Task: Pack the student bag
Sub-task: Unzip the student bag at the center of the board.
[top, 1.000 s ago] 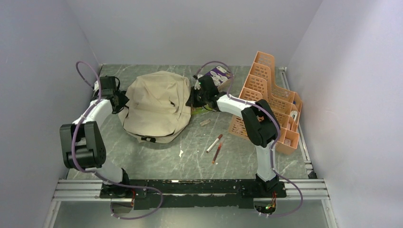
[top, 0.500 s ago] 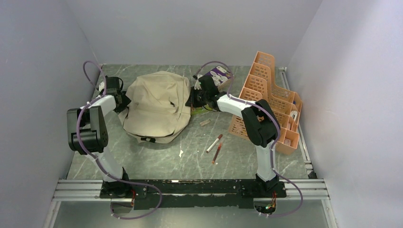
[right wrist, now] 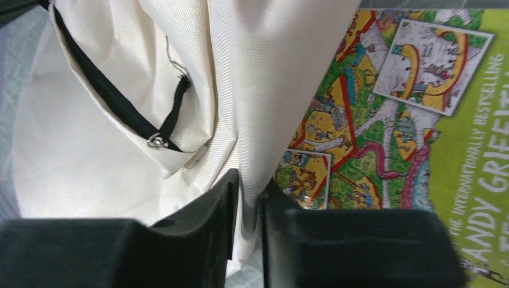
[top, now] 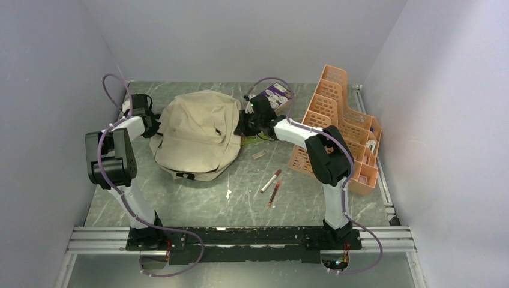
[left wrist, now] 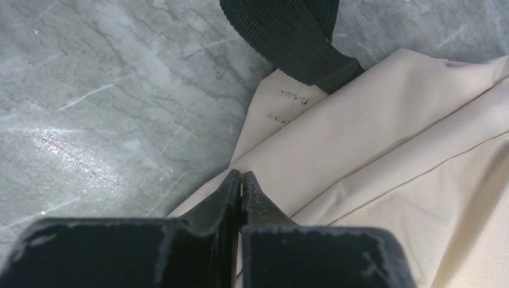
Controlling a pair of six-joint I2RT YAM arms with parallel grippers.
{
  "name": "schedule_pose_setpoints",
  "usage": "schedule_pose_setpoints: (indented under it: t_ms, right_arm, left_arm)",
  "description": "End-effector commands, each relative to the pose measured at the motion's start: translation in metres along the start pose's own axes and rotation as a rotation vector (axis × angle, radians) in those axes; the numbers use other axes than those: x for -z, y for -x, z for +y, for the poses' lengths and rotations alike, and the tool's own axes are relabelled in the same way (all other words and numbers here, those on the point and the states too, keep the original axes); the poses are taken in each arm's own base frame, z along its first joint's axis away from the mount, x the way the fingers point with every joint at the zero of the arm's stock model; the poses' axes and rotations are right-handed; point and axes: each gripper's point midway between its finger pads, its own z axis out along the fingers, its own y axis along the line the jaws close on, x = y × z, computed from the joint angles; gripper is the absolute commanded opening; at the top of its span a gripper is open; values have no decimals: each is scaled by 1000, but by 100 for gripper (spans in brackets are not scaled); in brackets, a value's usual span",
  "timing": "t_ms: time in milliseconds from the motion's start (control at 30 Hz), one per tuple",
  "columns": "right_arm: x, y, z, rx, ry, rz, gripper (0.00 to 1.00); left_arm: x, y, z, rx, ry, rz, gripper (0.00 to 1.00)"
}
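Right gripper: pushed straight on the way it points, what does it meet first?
Most likely the student bag: a fold of its beige fabric sits between the right gripper's jaws and runs on ahead. The book lies just right of that line.

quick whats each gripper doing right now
Left gripper: closed at the bag edge; a pinch cannot be told.
Right gripper: closed on a fold of the bag.

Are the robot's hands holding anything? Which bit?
The right gripper pinches a fold of the student bag beside the book. The left gripper is shut at the bag's edge; a pinch cannot be told.
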Motion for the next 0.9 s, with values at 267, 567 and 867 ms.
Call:
schedule_pose_setpoints:
  t_ms: [267, 567, 867]
  right_arm:
    - [82, 87, 19, 46, -152, -304, 51]
    - [36, 86, 145, 243, 199, -231, 53]
    - [-84, 41, 196, 330, 408, -53, 49]
  left_arm:
    - [44, 23, -37, -1, -203, -25, 5]
    - [68, 20, -40, -8, -268, -22, 5]
    - [76, 5, -32, -4, -274, 13, 5]
